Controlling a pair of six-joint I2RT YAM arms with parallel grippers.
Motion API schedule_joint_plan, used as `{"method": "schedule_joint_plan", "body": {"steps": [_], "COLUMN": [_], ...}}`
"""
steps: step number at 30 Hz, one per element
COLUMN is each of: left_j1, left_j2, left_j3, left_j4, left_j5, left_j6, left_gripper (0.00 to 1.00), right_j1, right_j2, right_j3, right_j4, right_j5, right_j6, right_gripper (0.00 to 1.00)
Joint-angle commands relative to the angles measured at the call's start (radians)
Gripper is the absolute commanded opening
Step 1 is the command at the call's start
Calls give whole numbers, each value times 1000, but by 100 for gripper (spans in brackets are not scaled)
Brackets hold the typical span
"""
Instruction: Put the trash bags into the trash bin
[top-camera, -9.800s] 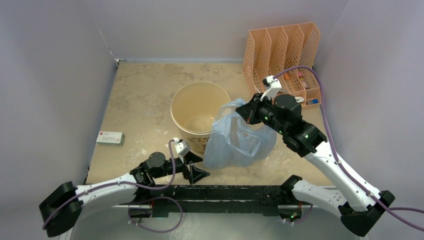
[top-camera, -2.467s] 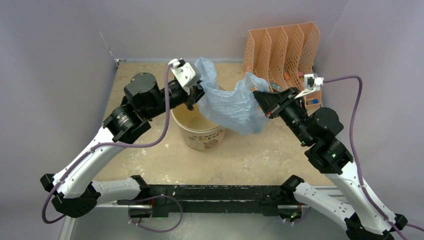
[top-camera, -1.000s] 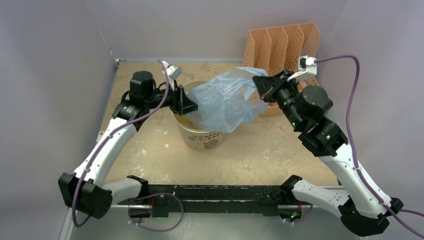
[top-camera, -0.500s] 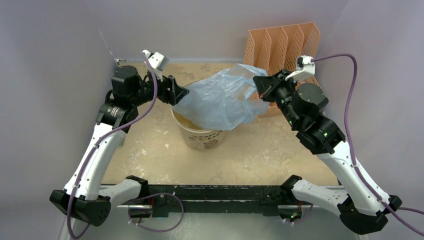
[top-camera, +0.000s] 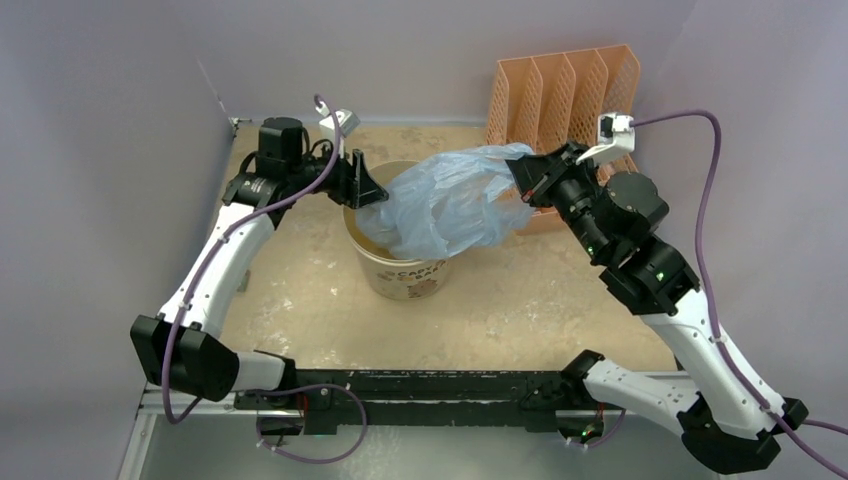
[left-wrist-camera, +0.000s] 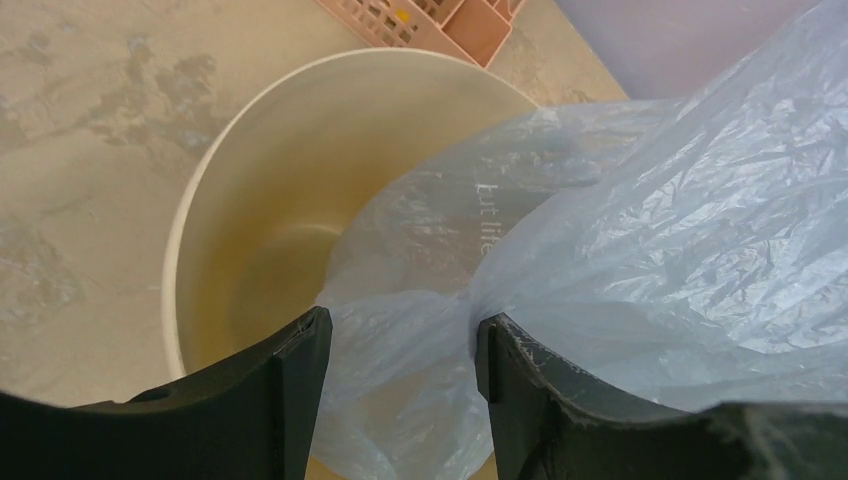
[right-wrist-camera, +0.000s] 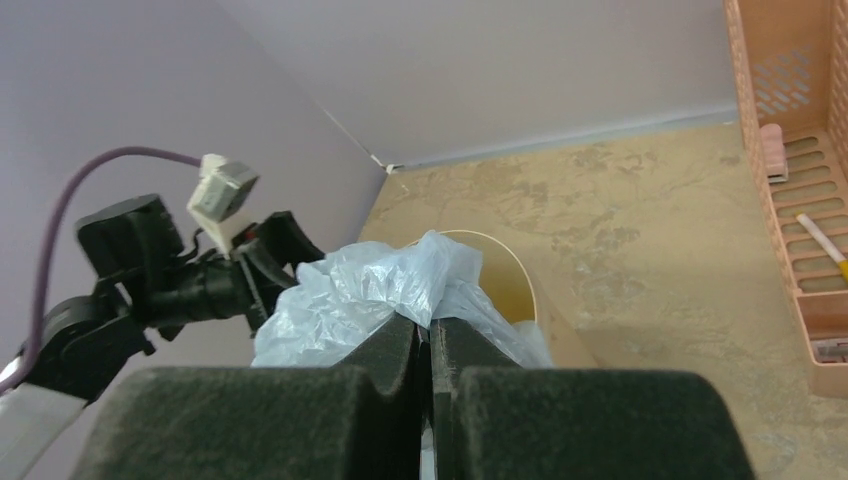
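A mottled sandy tabletop (top-camera: 300, 280) sits boxed in by pale lilac walls (top-camera: 100, 150) on the left, back and right. Bare surface lies open to the left of and in front of the trash bin, while the back right corner is taken up by an orange mesh file organizer (top-camera: 560, 90).

At left, the left gripper (left-wrist-camera: 400, 330) hovers at the bin's rear left rim, its arm reaching in from close along the left wall. Its jaws stand partly apart with a bunched fold of the trash bag (top-camera: 450, 200) running through the gap. From the wrist view it is hard to say whether the film presses on either finger, and nothing looks pinched.

At centre, the trash bin (top-camera: 405, 275) stands upright on the table, mouth up. The pale blue bag is stretched across that mouth, its long axis running left to right and rising toward the right. Its left end is low at the rim, and its slack belly sags into the opening and covers most of it. Part of the cream inner wall shows on the left.

At right, the right gripper (right-wrist-camera: 432, 330) is clamped tight on the bag's raised right end, held above and to the right of the bin, just in front of the organizer.
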Motion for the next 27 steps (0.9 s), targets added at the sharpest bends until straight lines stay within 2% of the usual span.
{"method": "schedule_joint_plan", "body": {"steps": [1, 12, 15, 20, 24, 27], "left_j1": [3, -46, -46, -50, -56, -56], "left_j2": [3, 47, 54, 40, -4, -68], "left_j3": [0, -68, -92, -122, -105, -92], "left_j4": [-16, -33, -15, 73, 89, 96], "left_j5": [40, -11, -4, 93, 82, -9], "left_j6": [-4, -7, -17, -63, -73, -83], "left_gripper": [53, 48, 38, 31, 32, 41], "right_j1": [-1, -2, -2, -2, -2, -1], "right_j2": [-25, -1, 17, 90, 133, 173], "right_j3": [20, 37, 39, 67, 82, 110], "right_j4": [68, 105, 124, 127, 123, 94], "right_j5": [-66, -153, -219, -320, -354, -367], "right_j6": [2, -6, -4, -35, -41, -54], "right_gripper": [0, 0, 0, 0, 0, 0]}}
